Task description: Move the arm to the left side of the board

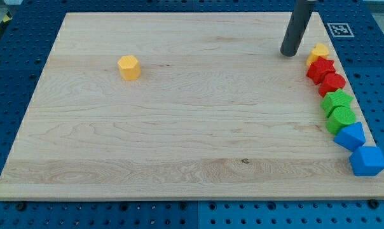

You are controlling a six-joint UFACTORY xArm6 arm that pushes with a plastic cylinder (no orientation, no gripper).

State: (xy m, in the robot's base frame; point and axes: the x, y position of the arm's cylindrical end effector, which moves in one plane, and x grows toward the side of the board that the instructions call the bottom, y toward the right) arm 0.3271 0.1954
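My dark rod comes down from the view's top right, and my tip point(289, 53) rests on the wooden board point(179, 127) near its top right corner. It stands just left of a yellow block point(318, 51), apart from it. A yellow hexagonal block point(129, 67) sits alone in the board's upper left part, far from my tip.
Below the yellow block a column of blocks runs down the board's right edge: a red star block, a red rounded block, a green star block point(336, 100), a green rounded block point(341, 119), and two blue blocks point(349, 136) point(368, 160). A blue pegboard point(7, 76) surrounds the board.
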